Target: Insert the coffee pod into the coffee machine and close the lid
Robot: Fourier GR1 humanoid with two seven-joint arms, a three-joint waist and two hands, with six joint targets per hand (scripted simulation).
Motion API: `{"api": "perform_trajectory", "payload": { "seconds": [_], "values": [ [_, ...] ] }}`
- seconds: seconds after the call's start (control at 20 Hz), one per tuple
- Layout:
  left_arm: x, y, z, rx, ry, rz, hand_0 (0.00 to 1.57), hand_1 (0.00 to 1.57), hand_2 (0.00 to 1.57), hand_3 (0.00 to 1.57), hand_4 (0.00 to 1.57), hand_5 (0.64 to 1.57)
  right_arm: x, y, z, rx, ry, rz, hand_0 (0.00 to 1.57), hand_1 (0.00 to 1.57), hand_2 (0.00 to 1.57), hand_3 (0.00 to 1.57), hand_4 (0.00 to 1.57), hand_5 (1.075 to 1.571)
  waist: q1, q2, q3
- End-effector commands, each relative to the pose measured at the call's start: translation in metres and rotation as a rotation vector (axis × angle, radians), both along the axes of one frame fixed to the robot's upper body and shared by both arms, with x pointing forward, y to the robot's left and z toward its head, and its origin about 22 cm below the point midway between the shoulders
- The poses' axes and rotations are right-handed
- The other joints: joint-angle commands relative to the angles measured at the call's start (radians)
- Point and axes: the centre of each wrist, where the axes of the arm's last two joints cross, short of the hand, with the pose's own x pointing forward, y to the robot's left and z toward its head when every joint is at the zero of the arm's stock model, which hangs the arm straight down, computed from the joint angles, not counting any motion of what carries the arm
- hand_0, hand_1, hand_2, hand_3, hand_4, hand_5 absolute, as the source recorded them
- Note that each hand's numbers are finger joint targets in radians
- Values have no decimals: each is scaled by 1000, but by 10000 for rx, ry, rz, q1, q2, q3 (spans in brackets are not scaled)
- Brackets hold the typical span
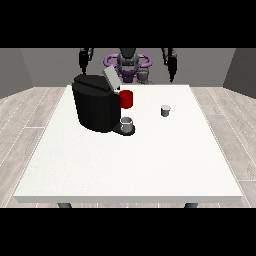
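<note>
A black coffee machine stands on the white table, left of centre, with its grey lid tilted up. A grey cup sits on the machine's base, and a red part shows at its right side. The small grey coffee pod stands alone on the table right of the machine. Both hands hang by the robot's sides behind the table's far edge: the hand at the view's left and the hand at the view's right. Neither is near the pod or the machine.
The robot's torso is behind the far edge. Wooden floor surrounds the table, with grey walls behind.
</note>
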Motion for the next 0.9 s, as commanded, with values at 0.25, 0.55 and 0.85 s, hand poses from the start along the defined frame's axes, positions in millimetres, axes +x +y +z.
{"api": "perform_trajectory", "payload": {
  "seconds": [0.25,0.55,0.85],
  "values": [
    [17,34,33,2222,-1262,-1697,0,0,0,0,0,1571,0,-26,-16,11,105,-389,0,0,0,0,0,1571,78,486,284],
    [25,54,26,3531,-1847,-2414,0,0,0,0,0,1571,7,-13,-12,-1518,-451,-2014,0,0,0,0,0,1571,-212,805,274],
    [67,99,69,4986,-1003,-1740,0,0,0,0,0,1571,16,30,12,-1505,-1101,-980,0,0,0,0,0,1571,-1068,1354,270]
  ]
}}
